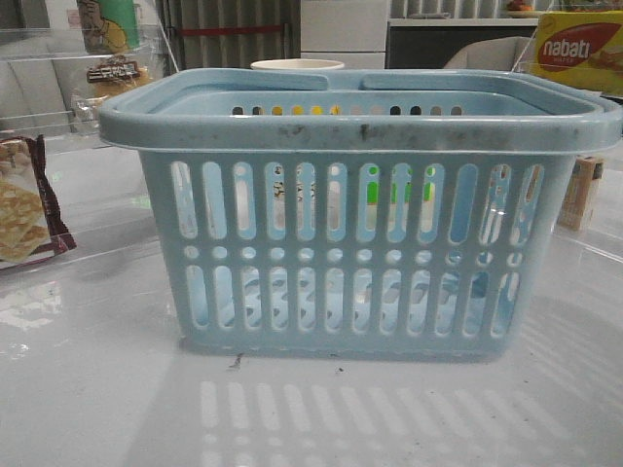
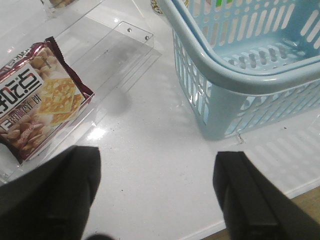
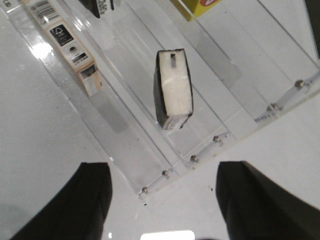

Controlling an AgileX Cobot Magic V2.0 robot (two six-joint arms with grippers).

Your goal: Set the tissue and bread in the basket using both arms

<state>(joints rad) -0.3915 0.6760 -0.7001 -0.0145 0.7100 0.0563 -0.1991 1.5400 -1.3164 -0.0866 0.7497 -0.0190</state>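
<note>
Both arms at the reach stage: right end effector [image 3: 162, 200] spread wide and empty, just short of the black tissue [image 3: 173, 89] upright in its clear tray, needing to advance and straddle it; left end effector [image 2: 155, 192] equally released beside the basket [image 2: 240, 75]

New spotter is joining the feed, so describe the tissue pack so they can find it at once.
Start in the right wrist view at the clear acrylic tray with bolted edges. The tissue stands alone near its middle, ahead of the open right gripper. It is a small black-wrapped pack with a white face, unlike the tan printed carton and the yellow box nearby.
</note>
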